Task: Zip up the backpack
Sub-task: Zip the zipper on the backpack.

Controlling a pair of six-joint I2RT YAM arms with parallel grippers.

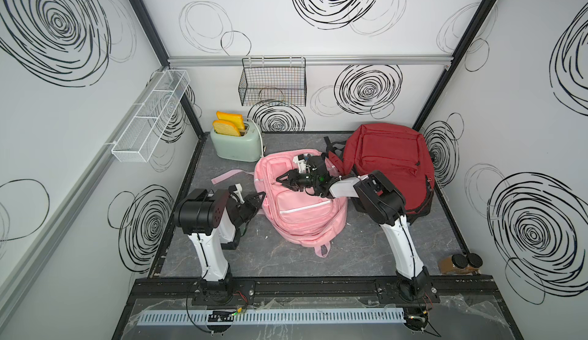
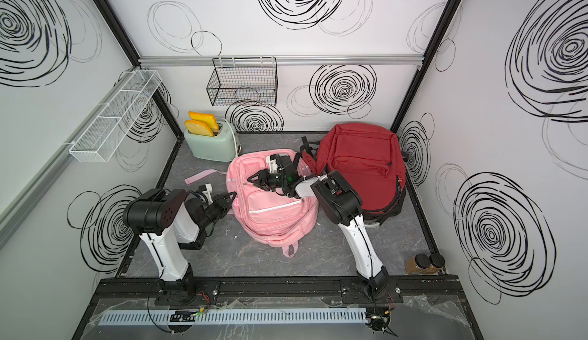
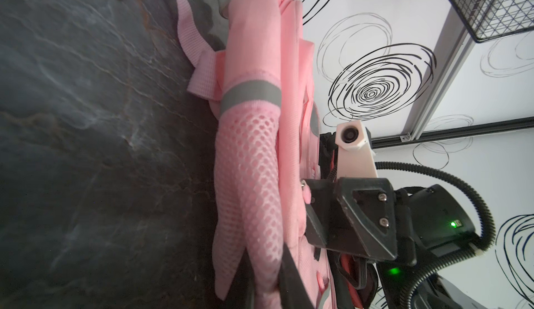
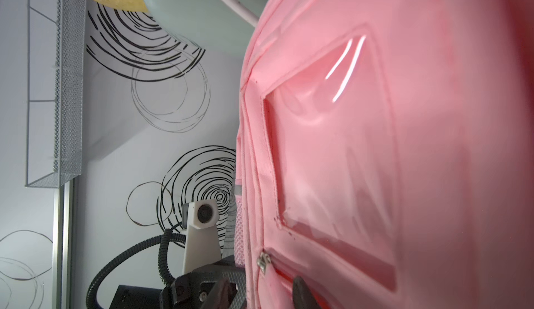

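No legible text anywhere.

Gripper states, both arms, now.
Left gripper: closed on the mesh side pocket of the pink backpack.
Right gripper: by the zipper pull; open, not yet gripping.

Right hand not yet gripping pink backpack's (image 1: 302, 214) zipper pull (image 4: 263, 259).
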